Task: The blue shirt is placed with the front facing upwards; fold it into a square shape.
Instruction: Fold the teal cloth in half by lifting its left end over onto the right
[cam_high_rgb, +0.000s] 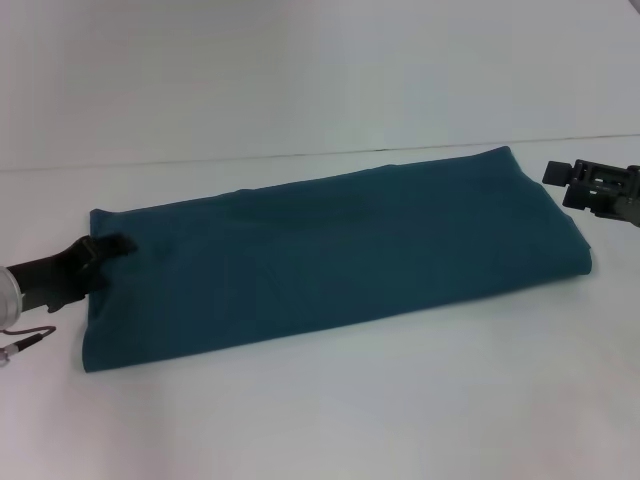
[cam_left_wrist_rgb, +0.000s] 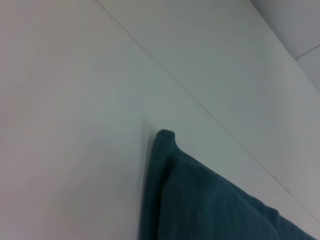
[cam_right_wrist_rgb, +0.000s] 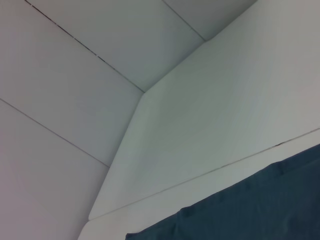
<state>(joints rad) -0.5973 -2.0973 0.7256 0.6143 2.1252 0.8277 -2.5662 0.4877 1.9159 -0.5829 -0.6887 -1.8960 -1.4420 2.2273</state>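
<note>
On the white tabletop (cam_high_rgb: 330, 400), the blue shirt (cam_high_rgb: 330, 255) is lying folded into a long band, running from the near left to the far right in the head view. No print, collar or sleeve is showing; only plain teal cloth is facing up. Its long near edge is running straight, and its right end is rounding over in a soft fold.

Item 1, left gripper (cam_high_rgb: 112, 245): it is reaching in from the left edge of the head view, low over the tabletop, with its dark tip lying on or just over the left end of the shirt near the far left corner. Its jaws are apart, and no cloth is being held. A silver wrist section and a thin cable are showing behind it.

Item 2, right gripper (cam_high_rgb: 556, 173): it is sitting at the right edge of the head view, beside the far right corner of the shirt and apart from the cloth. Its jaws are apart too.

Item 3, left wrist view: a doubled corner of the shirt (cam_left_wrist_rgb: 200, 200) is resting flat on the tabletop (cam_left_wrist_rgb: 75, 125), layers stacked one on another.

Item 4, right wrist view: an edge of the shirt (cam_right_wrist_rgb: 250, 210) is lying on the tabletop (cam_right_wrist_rgb: 225, 110), with pale panelled surfaces beyond.
</note>
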